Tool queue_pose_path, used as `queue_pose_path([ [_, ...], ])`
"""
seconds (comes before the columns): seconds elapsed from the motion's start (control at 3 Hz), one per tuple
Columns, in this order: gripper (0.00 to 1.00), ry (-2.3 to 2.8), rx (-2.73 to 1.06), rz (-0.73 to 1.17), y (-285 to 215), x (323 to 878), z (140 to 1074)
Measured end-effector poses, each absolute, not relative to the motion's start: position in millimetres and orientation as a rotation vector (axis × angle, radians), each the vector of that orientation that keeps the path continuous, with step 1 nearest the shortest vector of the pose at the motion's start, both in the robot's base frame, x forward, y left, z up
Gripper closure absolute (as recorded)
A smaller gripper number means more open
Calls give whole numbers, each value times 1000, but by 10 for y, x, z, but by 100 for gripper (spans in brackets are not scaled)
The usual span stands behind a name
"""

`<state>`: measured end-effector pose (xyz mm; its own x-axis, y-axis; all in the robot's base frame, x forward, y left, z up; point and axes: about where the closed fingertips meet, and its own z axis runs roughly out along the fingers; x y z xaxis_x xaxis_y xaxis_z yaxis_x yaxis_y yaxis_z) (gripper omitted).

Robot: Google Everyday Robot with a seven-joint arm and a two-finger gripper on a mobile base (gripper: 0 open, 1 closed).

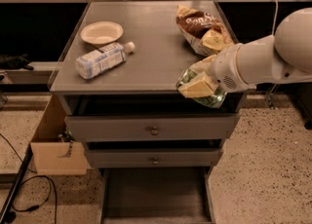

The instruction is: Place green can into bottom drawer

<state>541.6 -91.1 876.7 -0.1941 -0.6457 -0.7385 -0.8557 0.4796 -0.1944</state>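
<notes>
**As claw (197, 79) grips green can (210, 100), bottom drawer (156, 194) stands open**

While its pale fingers (195, 89) close around the green can, the claw hangs at the front right edge of the tabletop (151, 47), above the two shut upper drawers (151, 130). Well below, the bottom drawer is pulled out. A water bottle (100, 60), a paper bowl (101, 32) and a snack bag (202, 30) lie on the tabletop.

I've got the gripper (187, 83) at the cabinet top's (146, 52) front edge, pale matt fingers (196, 89) clamped on the glossy green can (212, 101). The top reads smooth matt grey. Bottle (100, 60) clear plastic, bowl (101, 33) matt and paper-like, chip bag (200, 28) crinkly and shiny, knob (154, 131) dull metal, bottom drawer (156, 194) floor flat matt dark grey
</notes>
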Motion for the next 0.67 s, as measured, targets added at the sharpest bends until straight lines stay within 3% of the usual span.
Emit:
queue_pose_path([
  [0.67, 100, 1941, -1098, 410, -832, 4644, 8325],
])
